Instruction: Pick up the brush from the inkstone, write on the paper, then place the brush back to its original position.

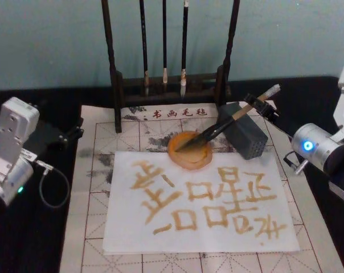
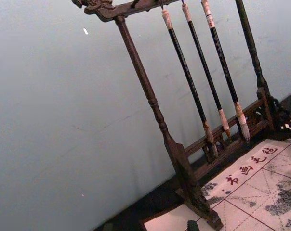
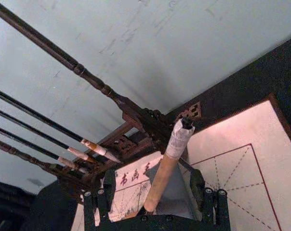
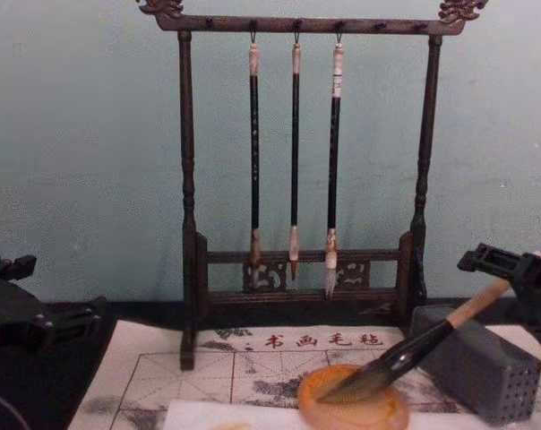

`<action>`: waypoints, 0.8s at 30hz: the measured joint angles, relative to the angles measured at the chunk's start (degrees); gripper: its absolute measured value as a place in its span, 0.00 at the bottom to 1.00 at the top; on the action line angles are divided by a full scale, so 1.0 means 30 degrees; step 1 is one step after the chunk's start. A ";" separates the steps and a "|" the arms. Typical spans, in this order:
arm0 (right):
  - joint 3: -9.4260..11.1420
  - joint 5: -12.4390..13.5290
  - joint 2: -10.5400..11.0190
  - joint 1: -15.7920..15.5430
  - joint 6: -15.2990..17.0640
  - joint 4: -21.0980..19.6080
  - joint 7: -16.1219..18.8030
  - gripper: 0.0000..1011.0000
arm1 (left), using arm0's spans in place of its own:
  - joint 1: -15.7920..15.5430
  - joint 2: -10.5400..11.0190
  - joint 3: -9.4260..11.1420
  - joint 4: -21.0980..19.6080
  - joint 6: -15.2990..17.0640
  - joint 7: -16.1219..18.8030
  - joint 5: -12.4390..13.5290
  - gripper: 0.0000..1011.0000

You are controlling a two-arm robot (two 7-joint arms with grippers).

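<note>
**Desk:** Brush (image 1: 229, 122): where does it lie?

**Photographer:** Widest first. A gridded mat (image 1: 89, 227) spreads before the robot (ink blotches toward its far edge). The paper (image 1: 189, 242) lies on it, covered in tan characters (image 1: 217, 196). Behind stands a rack (image 4: 187, 179) with three thin brushes (image 4: 295, 152) hanging. A grey block (image 1: 249, 139) sits on the mat just right of the inkstone (image 1: 192, 165), which overlaps the paper's far edge. The brush has its dark tip in the inkstone, its shaft slanting up and right across the block's top.

**Desk:** And the claws?

**Photographer:** The right gripper (image 3: 153, 180) straddles the tan handle near its capped end. Its jaws are set wide, with a gap on each side of the shaft. The left gripper (image 1: 72, 133) hangs at the mat's left edge, well apart from the brush.
</note>
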 joint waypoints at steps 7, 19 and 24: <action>-0.0210 0.0374 -0.0191 0.0475 -0.0166 0.0475 -0.0421 0.99 | 0.0000 0.0001 -0.0001 0.0001 0.0000 0.0000 0.0000 0.99; -0.0378 0.1158 -0.0371 0.0660 -0.0413 0.0700 -0.1266 0.99 | -0.0001 0.0001 0.0000 0.0000 0.0000 -0.0001 0.0000 0.99; -0.0456 0.1442 -0.0360 0.0725 -0.0515 0.0753 -0.1437 0.99 | 0.0000 0.0000 0.0000 0.0000 0.0000 -0.0001 0.0000 0.99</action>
